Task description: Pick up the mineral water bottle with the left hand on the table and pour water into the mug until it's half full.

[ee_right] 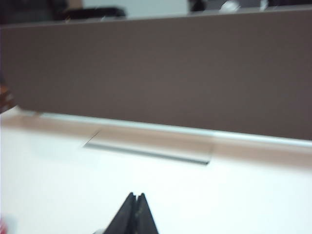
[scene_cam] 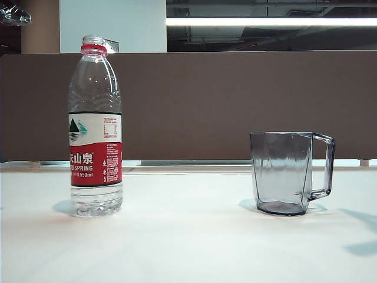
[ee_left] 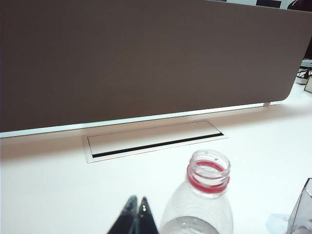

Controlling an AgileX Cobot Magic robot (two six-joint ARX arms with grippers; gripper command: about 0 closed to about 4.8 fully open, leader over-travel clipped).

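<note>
The mineral water bottle (scene_cam: 95, 127) stands upright and uncapped on the left of the white table (scene_cam: 188, 242), with a red neck ring and a red-and-white label. The smoky grey mug (scene_cam: 284, 172) stands to the right, its handle turned right. In the left wrist view my left gripper (ee_left: 137, 201) is shut and empty, just beside the bottle's open neck (ee_left: 208, 173) and apart from it; a corner of the mug (ee_left: 301, 212) shows at the edge. My right gripper (ee_right: 136, 196) is shut and empty above bare tabletop. Only my left gripper shows in the exterior view, at the top-left corner.
A brown partition (scene_cam: 235, 100) runs along the table's back edge. A rectangular cable hatch (ee_left: 153, 140) is set into the tabletop in front of it, also visible as the hatch (ee_right: 146, 152) in the right wrist view.
</note>
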